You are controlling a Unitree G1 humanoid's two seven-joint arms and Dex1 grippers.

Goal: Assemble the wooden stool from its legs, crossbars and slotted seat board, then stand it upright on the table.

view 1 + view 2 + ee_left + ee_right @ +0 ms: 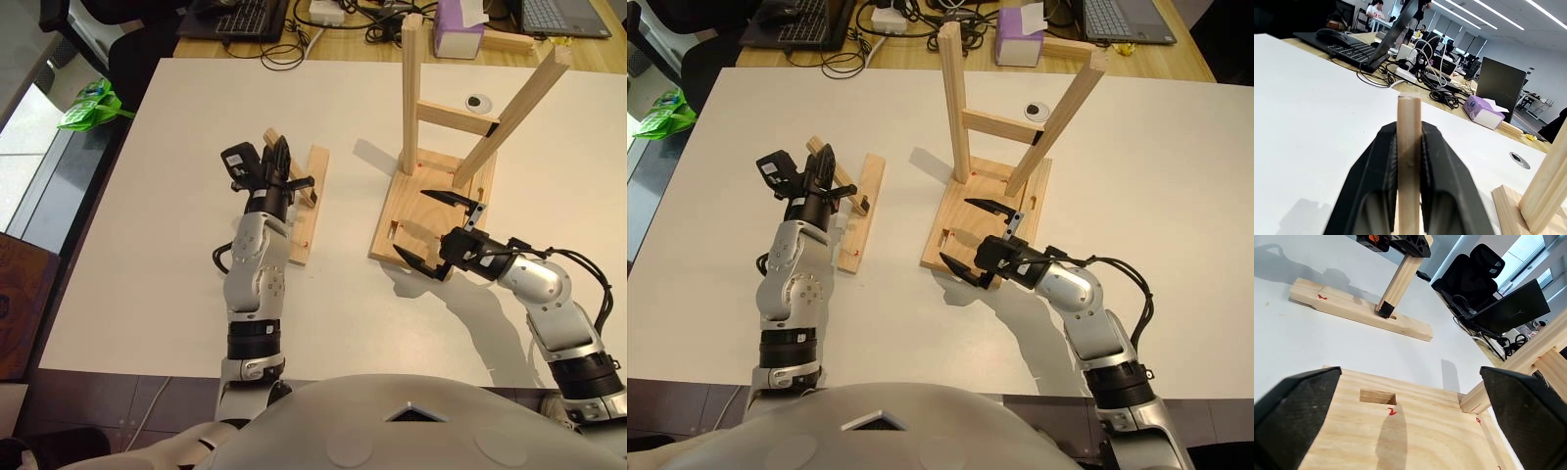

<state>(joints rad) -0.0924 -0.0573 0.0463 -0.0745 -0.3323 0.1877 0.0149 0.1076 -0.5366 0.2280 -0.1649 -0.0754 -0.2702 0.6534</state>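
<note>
Over the seat board (436,168) right gripper (410,222) gapes; left gripper (277,157) clamps a half-hidden crossbar (1409,112).

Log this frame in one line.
left hand: shut on crossbar, end at flat leg's slot | right hand: open over seat board's near edge | board: flat, two legs standing

A white table (147,255) spreads across the middle. Beyond it, from 11 to 1 o'clock, a wooden desk (598,51) carries a keyboard (245,15), tangled cables (284,51) and a purple tissue box (458,29). At 10 o'clock sits a green bag (88,106). Ceiling strip lights (1476,18) glow.
</note>
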